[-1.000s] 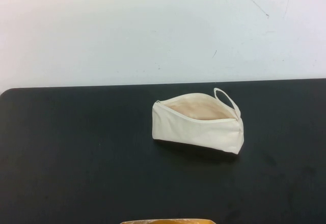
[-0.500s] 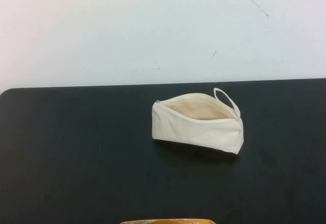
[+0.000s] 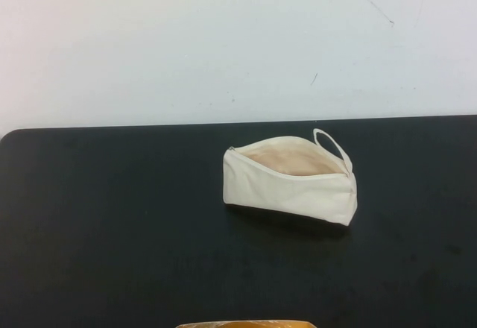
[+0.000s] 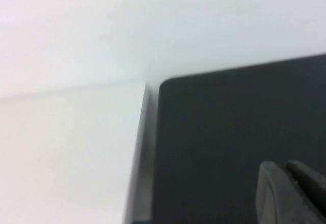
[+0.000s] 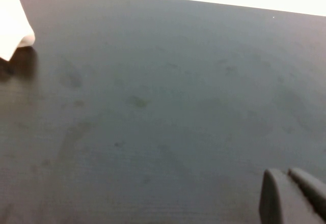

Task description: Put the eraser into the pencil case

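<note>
The pencil case (image 3: 291, 181), a cream-white zip pouch, lies on the black mat (image 3: 112, 231) right of centre. Its zip is open, beige lining shows, and the loop strap (image 3: 329, 144) is at its far right end. One white corner of it shows in the right wrist view (image 5: 12, 25). The eraser is not in view in any frame. Neither gripper shows in the high view. My left gripper (image 4: 283, 167) hovers over the mat near its corner, fingers together and empty. My right gripper (image 5: 286, 173) hovers over bare mat away from the pouch, fingers together and empty.
The mat's far edge meets a white wall (image 3: 223, 45). An orange-yellow object (image 3: 246, 324) pokes in at the near edge of the high view. The mat's rounded corner (image 4: 168, 84) and the white surface beside it show in the left wrist view.
A dark shape at the top left corner of the high view a second ago has gone out of view. The pencil case has not moved.
</note>
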Tool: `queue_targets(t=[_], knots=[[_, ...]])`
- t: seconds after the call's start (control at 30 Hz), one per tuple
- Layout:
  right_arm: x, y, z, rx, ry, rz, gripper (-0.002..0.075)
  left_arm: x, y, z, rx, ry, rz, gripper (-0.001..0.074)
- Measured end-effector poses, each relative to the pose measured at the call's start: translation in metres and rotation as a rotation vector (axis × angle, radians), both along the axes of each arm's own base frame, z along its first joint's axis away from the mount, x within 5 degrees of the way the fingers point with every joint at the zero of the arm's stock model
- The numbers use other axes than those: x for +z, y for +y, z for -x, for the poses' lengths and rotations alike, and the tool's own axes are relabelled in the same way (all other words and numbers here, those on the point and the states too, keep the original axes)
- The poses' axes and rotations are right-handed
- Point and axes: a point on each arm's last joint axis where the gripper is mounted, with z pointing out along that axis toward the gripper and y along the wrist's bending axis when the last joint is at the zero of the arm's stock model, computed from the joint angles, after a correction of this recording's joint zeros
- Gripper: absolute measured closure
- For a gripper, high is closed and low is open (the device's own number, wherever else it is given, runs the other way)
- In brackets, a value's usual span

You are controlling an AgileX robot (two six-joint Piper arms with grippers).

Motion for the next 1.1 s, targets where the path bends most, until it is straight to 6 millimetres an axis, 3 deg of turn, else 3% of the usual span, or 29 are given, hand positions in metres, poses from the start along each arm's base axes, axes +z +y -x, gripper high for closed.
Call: queue_targets(t=[0.17,0.27,0.47,0.57,0.7,1.0,1.1], knots=[[0.000,0.000,0.000,0.000,0.000,0.000,0.0727,-0.003,0.010,0.012,0.140,-0.007,0.004,0.0736],[0.000,0.000,0.000,0.000,0.000,0.000,0.0727,-0.001,0.013,0.024,0.247,-0.100,0.120,0.0736],[0.000,0.000,0.000,0.000,0.000,0.000,0.0727,0.010,-0.001,0.040,0.193,-0.359,0.283,0.0736],[0.000,0.000,0.000,0.000,0.000,0.000,0.0727,0.005,-0.008,0.038,0.141,-0.433,0.328,0.0736],[0.000,0.000,0.000,0.000,0.000,0.000,0.0727,-0.024,-0.015,0.021,0.070,-0.425,0.358,0.0736],[0.000,0.000,0.000,0.000,0.000,0.000,0.0727,-0.133,-0.026,-0.008,-0.010,-0.251,0.376,0.0736],[0.000,0.000,0.000,0.000,0.000,0.000,0.0727,-0.147,-0.023,-0.008,0.039,-0.194,0.401,0.0736]])
